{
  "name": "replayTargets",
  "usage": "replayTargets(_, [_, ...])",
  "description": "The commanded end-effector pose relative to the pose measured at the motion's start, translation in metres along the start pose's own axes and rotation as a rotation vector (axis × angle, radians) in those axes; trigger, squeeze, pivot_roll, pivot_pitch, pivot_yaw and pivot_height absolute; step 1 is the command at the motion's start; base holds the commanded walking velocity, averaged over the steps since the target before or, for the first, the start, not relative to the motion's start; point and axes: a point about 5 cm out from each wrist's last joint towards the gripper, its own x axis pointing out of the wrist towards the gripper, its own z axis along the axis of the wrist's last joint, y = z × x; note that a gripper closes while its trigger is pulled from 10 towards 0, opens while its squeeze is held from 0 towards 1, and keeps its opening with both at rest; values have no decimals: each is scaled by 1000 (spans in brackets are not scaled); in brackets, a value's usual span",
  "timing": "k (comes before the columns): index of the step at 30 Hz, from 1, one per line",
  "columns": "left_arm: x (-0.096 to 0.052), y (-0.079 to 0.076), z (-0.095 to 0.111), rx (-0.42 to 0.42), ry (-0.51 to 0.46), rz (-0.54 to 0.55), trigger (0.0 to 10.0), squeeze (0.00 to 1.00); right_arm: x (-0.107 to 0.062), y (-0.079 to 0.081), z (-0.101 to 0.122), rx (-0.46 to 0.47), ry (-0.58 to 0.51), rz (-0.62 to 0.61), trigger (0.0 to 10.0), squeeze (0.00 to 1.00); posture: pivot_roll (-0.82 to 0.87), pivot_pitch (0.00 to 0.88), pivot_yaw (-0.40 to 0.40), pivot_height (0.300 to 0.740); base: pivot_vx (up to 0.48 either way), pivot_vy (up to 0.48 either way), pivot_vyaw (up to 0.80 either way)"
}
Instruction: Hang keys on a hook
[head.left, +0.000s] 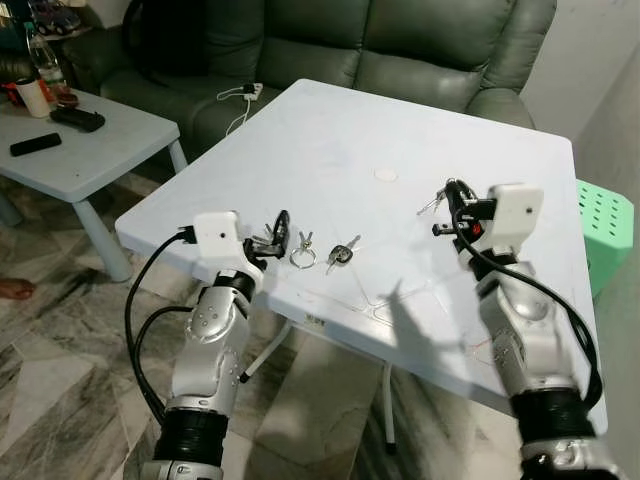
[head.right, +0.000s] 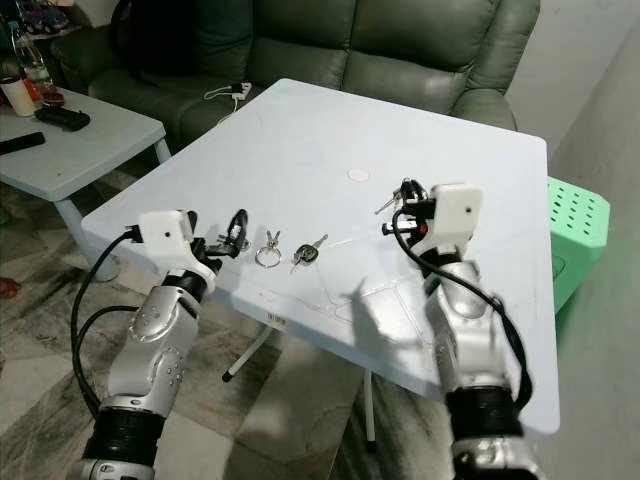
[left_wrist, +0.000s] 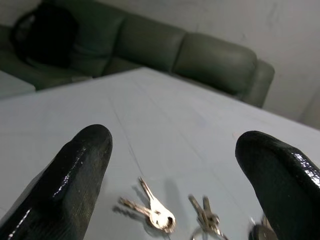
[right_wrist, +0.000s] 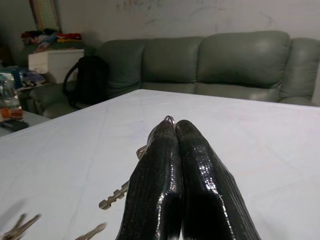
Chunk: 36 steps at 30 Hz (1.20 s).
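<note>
Sofa (head.left: 400, 40) behind white table (head.left: 330, 140); low side table (head.left: 90, 150) w/ remote (head.left: 35, 144) left; green stool (head.left: 605, 225) right.

— What can't you make out?

— The keys (right_wrist: 120, 192) pinched in the right gripper (right_wrist: 174, 131) are mostly hidden behind its closed black fingers (one blade and a bit of ring peek out). The car key (left_wrist: 260, 231) near the left gripper (left_wrist: 175, 165) is covered by a fingertip and cut by the frame's edge.

— Anything else?

— The far-left side table (head.left: 100, 150) and sofa (head.left: 400, 50) are cropped.
</note>
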Motion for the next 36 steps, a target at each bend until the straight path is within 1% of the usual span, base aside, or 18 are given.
replayTargets(1, [-4,-3,4,18,-10,-5,10000,0,-6,2,7,19,-32,-9,10000,0,-35,24,-61,740,0,0,0])
replayTargets(3, [-6,-2,5,29,-12,-7,10000,0,-9,2,6,42,-27,-18,10000,0,-35,21,-59,740,0,0,0])
replayTargets(4, [-9,-2,4,31,-9,-6,10000,0,-13,2,8,36,-45,-21,10000,0,-38,19,-54,740,0,0,0])
replayTargets(7, [-12,-2,5,15,-5,1,10000,0,-22,-2,6,37,-20,-55,10000,0,-41,23,-49,740,0,0,0])
replayTargets(9, [-12,-2,6,7,-5,5,10000,0,-24,-3,7,54,-23,-65,10000,0,-39,23,-47,740,0,0,0])
replayTargets(13, [-10,-2,9,-3,-3,6,10000,0,-27,-2,8,56,-14,-73,10000,0,-45,26,-38,740,0,0,0])
replayTargets(14, [-10,-3,10,-3,-1,2,10000,0,-27,-2,8,43,-13,-68,10000,0,-46,24,-39,740,0,0,0])
replayTargets(17, [-11,-4,9,-1,3,-5,10000,0,-28,-3,10,41,-13,-66,10000,0,-45,25,-41,740,0,0,0])
replayTargets(20, [-12,-4,9,0,8,-5,10000,0,-28,-3,13,-6,-11,-46,10000,0,-45,22,-45,740,0,0,0])
replayTargets(21, [-12,-4,8,-1,10,-5,10000,0,-28,-4,13,-50,1,-43,10000,0,-43,23,-46,740,0,0,0])
replayTargets(23, [-12,-5,8,0,11,-4,10000,0,-28,-4,13,-104,11,-45,10000,0,-41,23,-51,740,0,0,0])
replayTargets(25, [-13,-5,8,-2,13,-4,10000,0,-27,-6,12,-84,33,-77,10000,0,-42,22,-52,740,0,0,0])
replayTargets(26, [-13,-5,7,-4,15,-4,10000,0,-26,-8,12,-17,32,-105,10000,0,-42,22,-52,740,0,0,0])
replayTargets(29, [-14,-5,8,-2,16,-6,10000,0,-26,-7,14,-10,16,-96,10000,0,-39,20,-52,740,0,0,0])
replayTargets(35, [-15,-4,8,30,7,-23,10000,0,-29,-4,15,-14,-11,-81,10000,0,-40,10,-44,740,0,0,0])
replayTargets(36, [-16,-3,10,53,-14,-30,10000,0,-31,-4,15,-17,-26,-73,10000,0,-44,4,-35,740,0,0,0])
